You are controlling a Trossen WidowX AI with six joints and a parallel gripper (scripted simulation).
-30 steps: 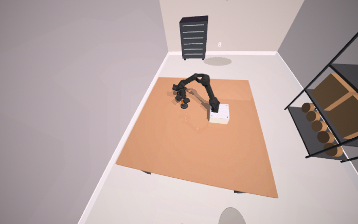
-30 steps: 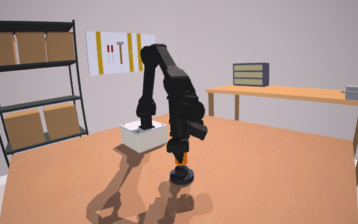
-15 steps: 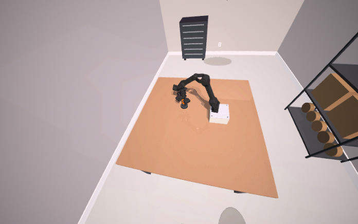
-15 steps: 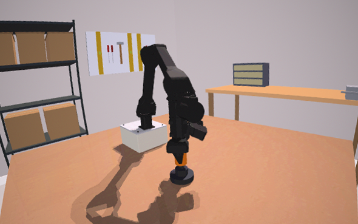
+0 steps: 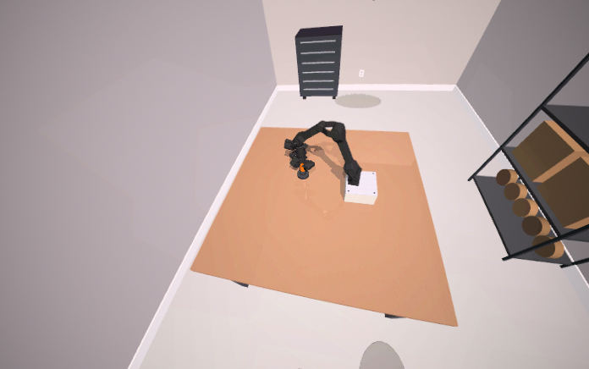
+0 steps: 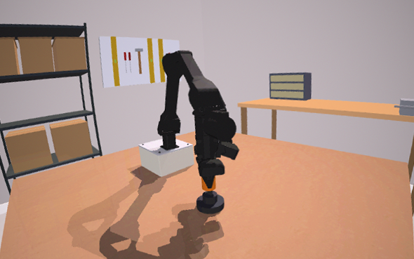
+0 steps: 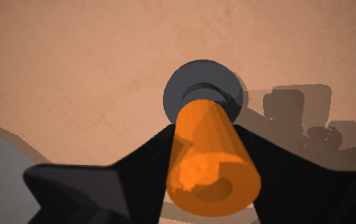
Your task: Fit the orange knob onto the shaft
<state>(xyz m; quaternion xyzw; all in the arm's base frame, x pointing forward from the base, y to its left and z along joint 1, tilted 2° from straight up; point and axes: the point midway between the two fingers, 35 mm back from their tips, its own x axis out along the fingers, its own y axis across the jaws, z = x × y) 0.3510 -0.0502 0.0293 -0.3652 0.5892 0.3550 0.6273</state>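
Note:
My gripper [image 6: 209, 181] [image 5: 301, 165] [image 7: 202, 129] is shut on the orange knob [image 6: 205, 186] [image 5: 301, 167] [image 7: 210, 155] and holds it upright over the dark round pedestal [image 6: 210, 204] [image 5: 302, 174] [image 7: 204, 85]. In the exterior view the knob's lower end meets the raised hub at the pedestal's middle, and most of the knob still stands above the pedestal. The knob covers the shaft in every view. In the wrist view the knob's near end fills the lower middle, and its far end lies over the pedestal's middle.
The arm's white base box [image 6: 165, 157] [image 5: 360, 187] stands on the wooden table [image 6: 313, 219] [image 5: 312, 251] to the right of the pedestal in the top view. A shelf rack [image 6: 33, 100] with boxes and a side table [image 6: 341, 108] stand off the table.

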